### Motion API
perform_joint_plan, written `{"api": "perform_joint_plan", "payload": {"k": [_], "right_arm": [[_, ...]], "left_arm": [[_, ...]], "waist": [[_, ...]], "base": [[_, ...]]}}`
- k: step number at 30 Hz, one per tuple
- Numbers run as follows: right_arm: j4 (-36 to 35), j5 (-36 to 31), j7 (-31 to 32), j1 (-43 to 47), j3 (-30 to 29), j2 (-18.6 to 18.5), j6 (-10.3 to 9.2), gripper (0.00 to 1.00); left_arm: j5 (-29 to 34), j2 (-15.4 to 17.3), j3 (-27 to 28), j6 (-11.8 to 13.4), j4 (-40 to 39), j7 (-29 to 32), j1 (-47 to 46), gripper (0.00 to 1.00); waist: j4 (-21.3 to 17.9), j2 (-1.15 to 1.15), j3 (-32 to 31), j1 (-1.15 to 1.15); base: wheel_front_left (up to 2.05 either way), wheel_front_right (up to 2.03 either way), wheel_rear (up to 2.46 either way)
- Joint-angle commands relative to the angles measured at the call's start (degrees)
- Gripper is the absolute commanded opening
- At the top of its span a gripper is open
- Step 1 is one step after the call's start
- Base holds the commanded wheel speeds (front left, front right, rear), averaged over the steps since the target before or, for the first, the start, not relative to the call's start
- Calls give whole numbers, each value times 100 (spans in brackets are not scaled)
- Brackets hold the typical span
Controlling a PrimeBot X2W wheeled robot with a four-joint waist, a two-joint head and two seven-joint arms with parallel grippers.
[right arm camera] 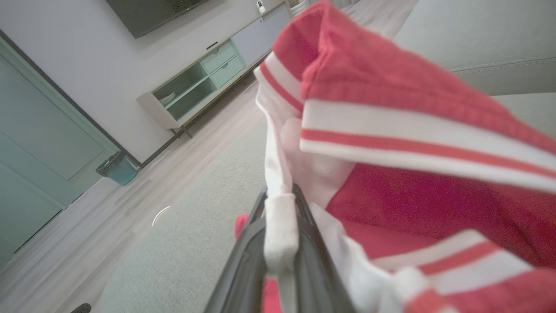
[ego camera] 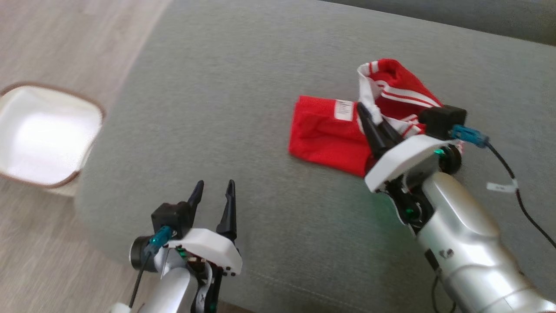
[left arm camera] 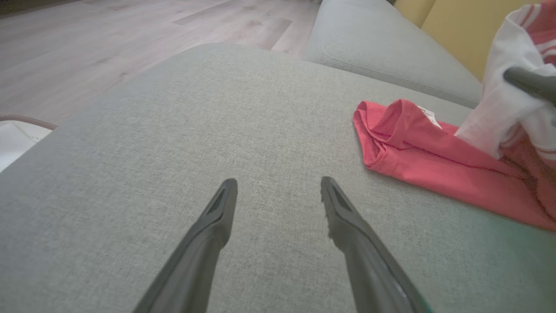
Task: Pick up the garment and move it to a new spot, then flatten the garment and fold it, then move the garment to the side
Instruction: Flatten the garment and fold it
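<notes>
The garment [ego camera: 325,130], red with white stripes, is on the right part of the grey sofa [ego camera: 243,87]. One half lies flat and the far half is raised in a bunch. The right gripper [ego camera: 367,114] has its jaws closed on a white edge of this raised part; in the right wrist view the white cloth is pinched between the two fingers. The left gripper [ego camera: 213,186] hovers over the near left of the sofa with its jaws wide and nothing in them. I judge the step to be the folding of the garment. To do it well, the right arm should bring the raised half left over the flat half, which stays on the sofa, then let go. The pinch looks thin, so a slow move is safer, and the left gripper could take a second edge.
</notes>
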Motion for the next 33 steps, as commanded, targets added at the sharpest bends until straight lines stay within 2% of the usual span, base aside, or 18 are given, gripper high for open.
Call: {"api": "perform_joint_plan", "payload": {"k": [1, 4, 5, 6, 10, 13, 19, 24, 29, 33], "right_arm": [[-118, -41, -4, -258, 102, 146, 39, 0], [158, -71, -36, -407, 194, 259, 39, 0], [206, -65, -62, -451, 258, 293, 39, 56], [228, -56, -122, -492, 316, 320, 39, 100], [313, -148, -579, -600, 386, 348, 39, 100], [398, -309, -890, -633, 227, 251, 39, 100], [448, -795, -1091, -482, -670, 21, 39, 100], [56, -1465, -1097, -57, -1655, -21, 39, 100], [-190, -2086, -1098, 452, -2283, 113, 39, 100], [-270, -2418, -1098, 806, -2525, 241, 39, 100]], "left_arm": [[-44, 52, 132, 52, -177, -70, -28, 100], [-85, 52, 56, 76, -172, -70, 2, 100], [-104, 52, 38, 87, -173, -70, 10, 100], [-125, 52, 32, 99, -181, -70, 16, 100], [-101, 52, 79, 141, -197, -70, 29, 100], [-29, 52, 151, 140, -212, -70, 15, 100], [110, 52, 277, 160, -267, -70, -71, 100], [301, 52, 384, 205, -274, -70, -173, 100], [519, 52, 585, 249, -281, -70, -206, 100], [704, 52, 752, 267, -280, -70, -172, 100]], "waist": [[233, 0, -21, 0], [385, 0, -42, 0], [412, 0, -47, 0], [425, 0, -52, 0], [360, 0, -89, 0], [186, 0, -108, 0], [-312, 0, -126, 0], [-750, 0, -120, 0], [-1182, 0, -143, 0], [-1460, 0, -206, 0]], "base": [[0, 0, 0], [0, 0, 0], [0, 0, 0], [0, 0, 0], [0, 0, 0], [0, 0, 0], [0, 0, 0], [0, 0, 0], [0, 0, 0], [0, 0, 0]]}}
